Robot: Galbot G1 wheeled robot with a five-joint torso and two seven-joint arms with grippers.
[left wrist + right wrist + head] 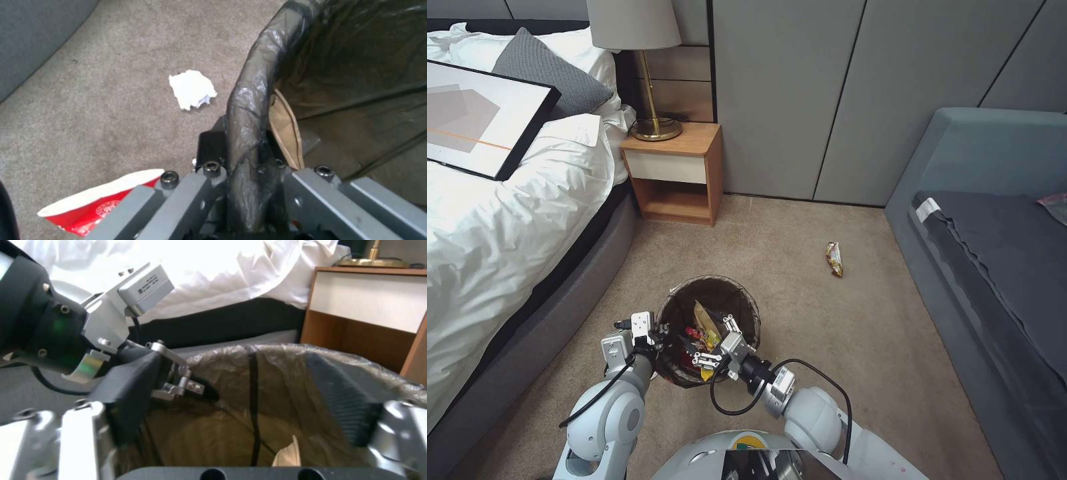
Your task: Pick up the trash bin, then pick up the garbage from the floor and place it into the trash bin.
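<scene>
We see the trash bin [710, 293] in front of the robot, on beige carpet [800, 320] beside the bed [507, 220]. Our left gripper [657, 331] is clamped on its bag-lined rim. Our right gripper [720, 343] hovers over the bin's mouth, fingers spread and empty. One snack wrapper [834, 259] lies well apart, near the sofa [1000, 227]; a white tissue wad [191, 89] and red cup [100, 206] lie beside the bin.

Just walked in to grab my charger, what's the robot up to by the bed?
It's tidying litter off the carpet. The left gripper is clamped on the rim of the trash bin, and the right gripper is open over the bin's mouth, where wrappers already lie. A snack wrapper, a tissue wad and a red paper cup are on the floor.
</scene>
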